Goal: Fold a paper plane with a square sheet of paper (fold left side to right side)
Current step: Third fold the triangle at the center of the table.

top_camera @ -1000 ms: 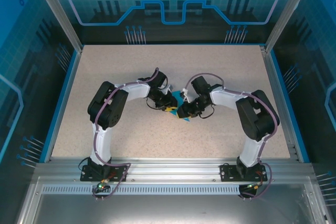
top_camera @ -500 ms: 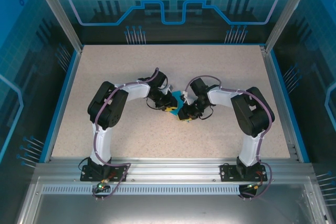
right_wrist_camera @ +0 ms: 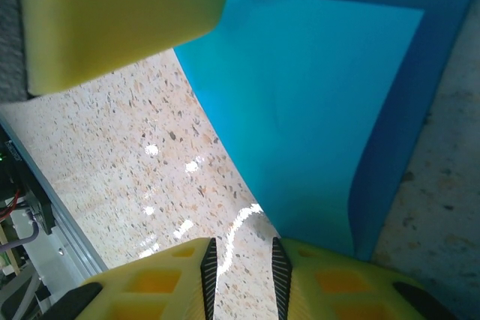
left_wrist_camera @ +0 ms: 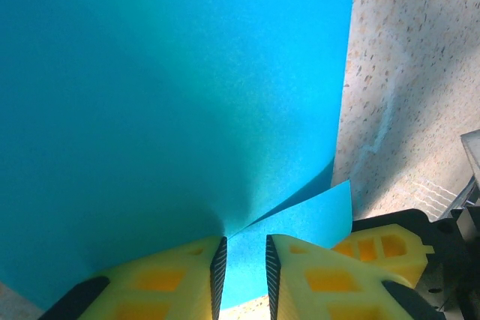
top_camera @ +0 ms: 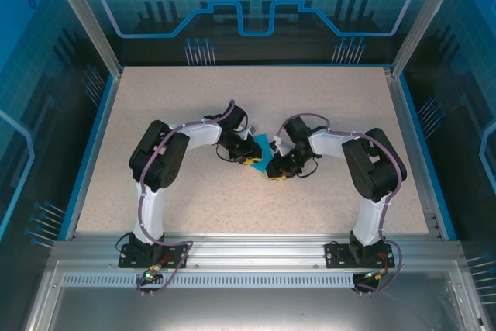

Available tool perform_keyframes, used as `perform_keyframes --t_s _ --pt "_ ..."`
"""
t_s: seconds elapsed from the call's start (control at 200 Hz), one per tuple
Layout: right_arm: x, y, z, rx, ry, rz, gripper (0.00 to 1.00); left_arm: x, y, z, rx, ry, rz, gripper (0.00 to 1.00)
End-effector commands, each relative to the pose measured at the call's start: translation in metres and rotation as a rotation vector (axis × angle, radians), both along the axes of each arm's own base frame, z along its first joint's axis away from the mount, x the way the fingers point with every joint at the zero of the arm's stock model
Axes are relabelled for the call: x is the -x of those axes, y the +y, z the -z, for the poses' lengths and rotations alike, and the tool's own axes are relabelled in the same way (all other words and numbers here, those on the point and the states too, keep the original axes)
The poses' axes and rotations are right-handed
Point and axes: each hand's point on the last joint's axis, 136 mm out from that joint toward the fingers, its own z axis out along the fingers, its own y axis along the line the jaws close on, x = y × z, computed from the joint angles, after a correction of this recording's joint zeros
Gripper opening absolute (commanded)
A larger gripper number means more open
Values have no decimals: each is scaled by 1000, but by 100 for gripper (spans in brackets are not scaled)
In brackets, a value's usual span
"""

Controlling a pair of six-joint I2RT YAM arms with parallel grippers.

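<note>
The square sheet of paper (top_camera: 264, 145) was found at the ctr of the bench (top_camera: 194, 98), btwn the two claws, w/ one flap curled up off the surface. The left claw (left_wrist_camera: 241, 264) was seen only narrowly open, the sheet's curled edge lying in the gap but not visibly pinched, prob. to steady the fold. The right claw (right_wrist_camera: 244, 264) was likewise slightly apart w/ nothing in it, set at the sheet's edge, prob. to push the flap across.
</note>
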Motion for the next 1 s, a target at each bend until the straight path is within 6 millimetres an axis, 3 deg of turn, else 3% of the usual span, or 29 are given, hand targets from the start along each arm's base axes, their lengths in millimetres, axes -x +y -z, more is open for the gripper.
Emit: perform_keyframes --t_s 0.0,0.32,0.59,0.685,0.865,0.995 --pt "20 -13 7 30 88 20 27 30 22 53 -176 107 2 26" --pt "33 -42 11 51 135 101 27 30 23 54 -183 107 3 26" --pt "22 -34 -32 -26 41 114 26 28 21 52 -176 103 0 26" --pt "12 -24 -38 -37 30 128 19 28 21 51 -176 99 0 26" --pt "-3 -4 -25 -7 41 130 10 28 21 51 -174 99 1 26" --pt "-7 -5 -8 55 58 143 7 27 21 49 -172 96 1 26"
